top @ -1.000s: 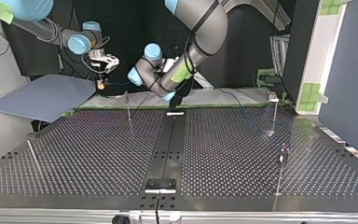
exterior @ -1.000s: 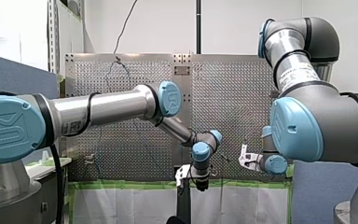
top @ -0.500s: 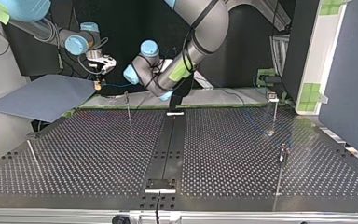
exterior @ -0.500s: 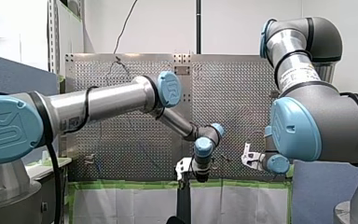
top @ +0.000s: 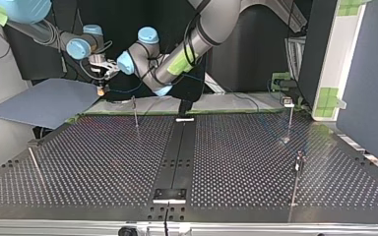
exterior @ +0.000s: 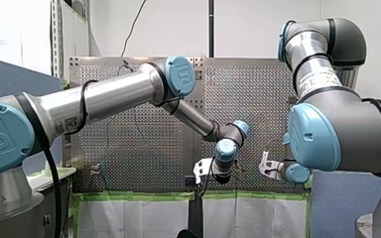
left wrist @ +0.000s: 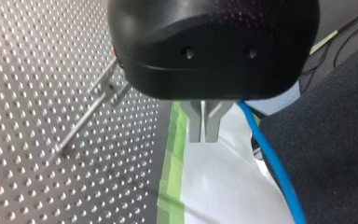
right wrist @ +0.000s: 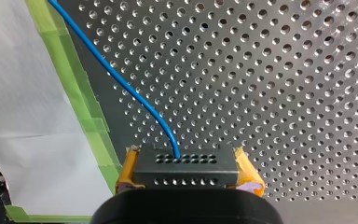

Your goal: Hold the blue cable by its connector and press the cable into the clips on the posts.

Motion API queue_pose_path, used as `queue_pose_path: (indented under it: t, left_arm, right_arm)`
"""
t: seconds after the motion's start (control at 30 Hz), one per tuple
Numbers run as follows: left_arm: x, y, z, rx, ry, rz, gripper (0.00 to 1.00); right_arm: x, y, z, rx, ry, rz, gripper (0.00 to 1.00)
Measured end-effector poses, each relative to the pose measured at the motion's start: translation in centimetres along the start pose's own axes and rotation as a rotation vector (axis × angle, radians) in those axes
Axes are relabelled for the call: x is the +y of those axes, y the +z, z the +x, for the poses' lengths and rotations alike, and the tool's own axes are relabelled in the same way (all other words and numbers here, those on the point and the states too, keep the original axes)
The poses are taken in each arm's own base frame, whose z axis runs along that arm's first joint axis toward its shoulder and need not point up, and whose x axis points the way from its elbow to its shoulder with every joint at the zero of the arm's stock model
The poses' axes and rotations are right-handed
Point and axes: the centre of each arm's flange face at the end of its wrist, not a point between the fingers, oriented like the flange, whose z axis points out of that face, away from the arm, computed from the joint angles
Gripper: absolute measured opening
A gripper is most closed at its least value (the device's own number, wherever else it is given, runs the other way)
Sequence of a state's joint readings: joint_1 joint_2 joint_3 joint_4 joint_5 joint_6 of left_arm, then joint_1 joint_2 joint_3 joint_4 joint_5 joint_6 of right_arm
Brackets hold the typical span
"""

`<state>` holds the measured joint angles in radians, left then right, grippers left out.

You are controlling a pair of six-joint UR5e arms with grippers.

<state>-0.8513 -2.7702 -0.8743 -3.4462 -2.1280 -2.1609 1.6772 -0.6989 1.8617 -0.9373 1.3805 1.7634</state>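
Right claw [right wrist: 186,173], seen from its own wrist, is clenched on the black connector [right wrist: 186,162], with a yellow pad [right wrist: 127,170] at each end of the block. The blue cable [right wrist: 121,84] leaves the connector's face and curves away over the perforated plate toward its taped edge. Left claw [left wrist: 205,136] has its two metal fingers [left wrist: 198,122] pressed together, with nothing visible between them. The cable runs just beside them, emerging from under the claw's black body. In the top view the perforated worktop [top: 103,162] fills the foreground, and a dark rail [top: 177,152] runs down its middle. A grey-blue panel [top: 49,101] lies beyond its far corner at the view's left. A white sheet [left wrist: 214,186] borders the worktop's edge, with green tape [left wrist: 171,154] along the seam. Slender posts [top: 290,120] stand upright on the worktop, two at the top view's right and one near the far edge, just below the right claw. In the left wrist view a clip [left wrist: 108,87] sits on one post, well apart from the cable.
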Motion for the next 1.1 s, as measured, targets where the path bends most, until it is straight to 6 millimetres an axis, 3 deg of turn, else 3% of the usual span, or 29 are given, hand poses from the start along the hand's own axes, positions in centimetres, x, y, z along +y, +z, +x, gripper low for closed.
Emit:
queue_pose_path:
  t: [0.5, 0.67, 1.1]
  left_arm:
    - [1.6, -0.2, 4.5, -0.044, 0.081, -0.037, 0.01]
    - [1.6, 0.4, 4.5, -0.061, 0.081, -0.019, 0.01]
    - [-1.1, 1.0, 3.2, -0.148, 0.042, 0.088, 0.01]
  right_arm:
    - [0.8, 0.5, 0.5, -0.031, 0.015, 0.002, 0.00]
    - [1.1, 1.0, 1.0, -0.036, 0.019, 0.010, 0.00]
    - [2.5, 2.7, 2.9, -0.042, 0.023, 0.013, 0.00]
